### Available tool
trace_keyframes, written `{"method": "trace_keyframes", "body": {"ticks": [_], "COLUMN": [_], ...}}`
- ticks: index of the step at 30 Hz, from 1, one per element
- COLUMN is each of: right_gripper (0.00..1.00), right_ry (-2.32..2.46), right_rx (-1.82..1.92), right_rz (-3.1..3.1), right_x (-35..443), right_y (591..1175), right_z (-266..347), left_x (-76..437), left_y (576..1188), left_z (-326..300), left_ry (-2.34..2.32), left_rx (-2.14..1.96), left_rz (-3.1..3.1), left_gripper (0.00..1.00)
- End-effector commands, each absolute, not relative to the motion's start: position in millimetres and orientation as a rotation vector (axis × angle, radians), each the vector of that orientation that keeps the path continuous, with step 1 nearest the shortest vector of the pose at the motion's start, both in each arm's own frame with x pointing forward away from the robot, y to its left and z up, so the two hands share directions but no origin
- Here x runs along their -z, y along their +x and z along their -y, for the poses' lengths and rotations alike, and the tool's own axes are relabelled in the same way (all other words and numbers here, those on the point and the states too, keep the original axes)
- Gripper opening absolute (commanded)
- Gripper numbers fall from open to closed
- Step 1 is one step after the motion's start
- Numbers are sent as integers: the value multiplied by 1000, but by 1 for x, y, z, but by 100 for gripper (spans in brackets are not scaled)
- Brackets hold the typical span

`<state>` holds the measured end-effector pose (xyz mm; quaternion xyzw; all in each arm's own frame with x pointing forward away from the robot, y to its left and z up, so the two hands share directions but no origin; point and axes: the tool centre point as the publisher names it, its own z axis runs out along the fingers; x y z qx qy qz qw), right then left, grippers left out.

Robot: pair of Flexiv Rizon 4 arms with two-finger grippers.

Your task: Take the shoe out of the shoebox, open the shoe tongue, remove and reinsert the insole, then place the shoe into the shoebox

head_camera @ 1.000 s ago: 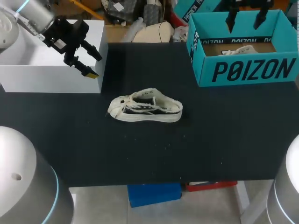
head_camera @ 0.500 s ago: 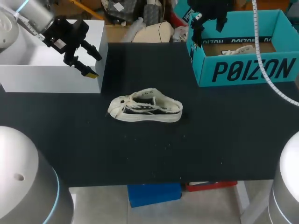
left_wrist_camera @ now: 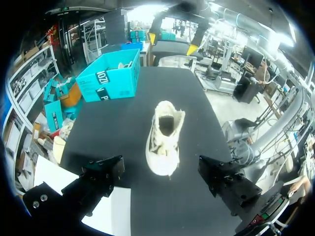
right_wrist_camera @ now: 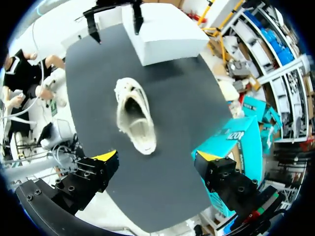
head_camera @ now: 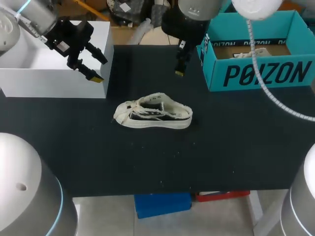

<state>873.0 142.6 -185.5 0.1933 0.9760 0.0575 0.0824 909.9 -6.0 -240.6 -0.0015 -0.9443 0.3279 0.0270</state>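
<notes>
A cream canvas shoe [head_camera: 153, 117] stands upright in the middle of the black table, toe to the left. The teal shoebox [head_camera: 261, 73] stands open at the back right, with another cream shoe inside. My right gripper [head_camera: 181, 60] hangs open above the table behind the shoe, just left of the shoebox. In the right wrist view the shoe [right_wrist_camera: 135, 118] lies ahead of the open right gripper [right_wrist_camera: 157, 169], its opening facing the camera. My left gripper [head_camera: 98, 68] is open at the front corner of a white box, left of the shoe. The shoe [left_wrist_camera: 165, 137] is ahead of the left gripper [left_wrist_camera: 165, 183].
A white box [head_camera: 54, 73] sits at the back left of the table [head_camera: 221, 147]. In the right wrist view the white box [right_wrist_camera: 165, 29] lies beyond the shoe and the shoebox [right_wrist_camera: 231, 142] is beside my finger.
My right arm has swung left from above the shoebox to over the table behind the shoe. The left arm and the shoe have not moved.
</notes>
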Motion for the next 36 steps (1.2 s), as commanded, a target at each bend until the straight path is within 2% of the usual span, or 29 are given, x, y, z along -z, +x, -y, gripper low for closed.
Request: {"method": "trace_keyframes", "body": {"ticks": [1,12,15,28,36], "right_gripper": [100,100,100,100,100], "right_ry": [-152,-152,-45,255,306], "right_rx": [-433,-433,-546,-616,-863], "right_rz": [-3170,-3170,-3057,-2859,-2803], "right_x": [187,187,201,251,292], "right_y": [873,873,878,885,884], "right_z": [-134,-134,-126,-114,-119], "left_x": [241,241,241,241,241], "left_y": [910,910,910,910,910], "left_z": [6,6,6,6,6], "left_ry": [-6,-6,-6,-6,-6], "left_rx": [-1014,-1014,-1014,-1014,-1014], "left_rz": [2920,2920,2920,2920,2920], "left_gripper": [100,100,100,100,100]}}
